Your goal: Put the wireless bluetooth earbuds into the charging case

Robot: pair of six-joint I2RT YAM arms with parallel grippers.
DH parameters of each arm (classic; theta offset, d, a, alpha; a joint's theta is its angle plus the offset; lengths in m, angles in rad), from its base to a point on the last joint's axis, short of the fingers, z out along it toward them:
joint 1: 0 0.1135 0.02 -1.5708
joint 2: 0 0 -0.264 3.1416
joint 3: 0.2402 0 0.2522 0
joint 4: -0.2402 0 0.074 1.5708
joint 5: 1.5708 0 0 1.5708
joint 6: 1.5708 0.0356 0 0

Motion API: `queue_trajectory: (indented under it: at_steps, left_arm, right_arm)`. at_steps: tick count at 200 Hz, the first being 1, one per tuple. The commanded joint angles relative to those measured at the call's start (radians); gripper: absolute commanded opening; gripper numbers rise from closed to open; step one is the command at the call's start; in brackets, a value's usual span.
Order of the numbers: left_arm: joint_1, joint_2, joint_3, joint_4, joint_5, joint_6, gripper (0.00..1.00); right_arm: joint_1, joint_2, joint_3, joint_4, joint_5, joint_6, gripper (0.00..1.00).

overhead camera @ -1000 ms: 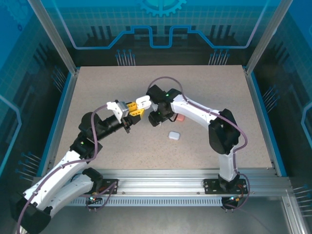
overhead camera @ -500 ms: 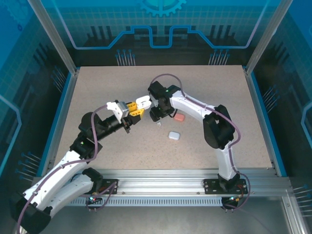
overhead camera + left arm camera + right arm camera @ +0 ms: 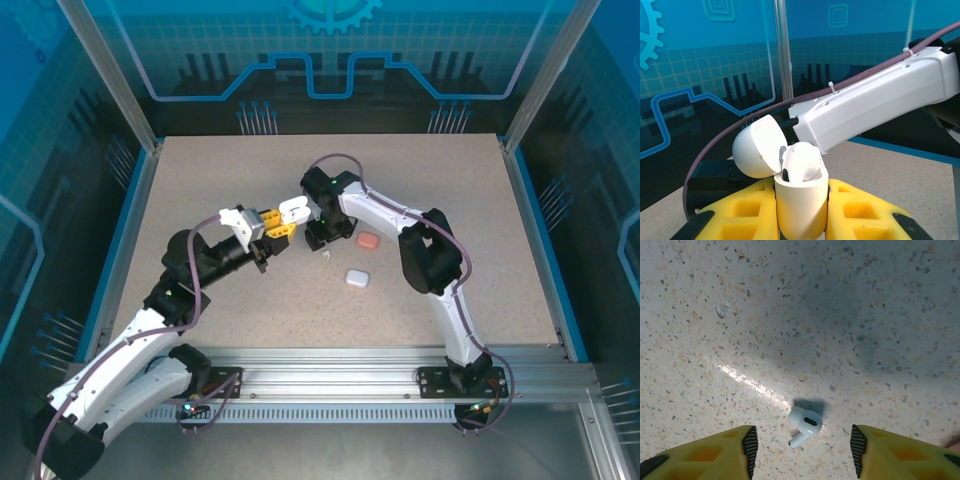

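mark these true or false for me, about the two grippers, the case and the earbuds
1. The left gripper is clamped on a white charging case whose lid stands open. True.
2. The right gripper holds the loose earbud. False: it lies on the table between the open jaws, untouched.
3. A seated earbud sits in the held case. True.
4. The loose earbud is pink. False: it is white.
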Motion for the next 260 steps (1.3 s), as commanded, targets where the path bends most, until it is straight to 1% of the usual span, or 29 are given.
queue_trajectory:
  at_steps: [1,24,31,62,122,207,260]
  left_arm:
    - [-0.004,0.000,0.015,0.009,-0.008,0.012,0.03]
    - [-0.004,0.002,0.012,0.009,-0.008,0.013,0.04]
    - [-0.004,0.002,0.012,0.011,-0.008,0.013,0.03]
    - [-0.004,0.000,0.011,0.009,-0.008,0.013,0.03]
    - [-0.004,-0.007,0.005,0.007,-0.011,0.018,0.04]
    - [-0.004,-0.015,0.002,0.001,-0.017,0.022,0.04]
    - [-0.004,-0.020,0.002,-0.005,-0.020,0.026,0.04]
  right_arm:
    - [-0.007,0.042,0.045,-0.071,-0.030,0.001,0.54]
    - [-0.008,0.059,0.075,-0.092,-0.023,0.002,0.51]
    - [-0.008,0.093,0.085,-0.099,-0.020,0.001,0.49]
    - [-0.009,0.131,0.122,-0.139,-0.015,-0.006,0.47]
    - [-0.005,0.150,0.119,-0.150,-0.051,-0.002,0.44]
    - [0.007,0.200,0.146,-0.178,-0.047,-0.008,0.38]
    - [0.017,0.189,0.133,-0.185,-0.041,-0.007,0.31]
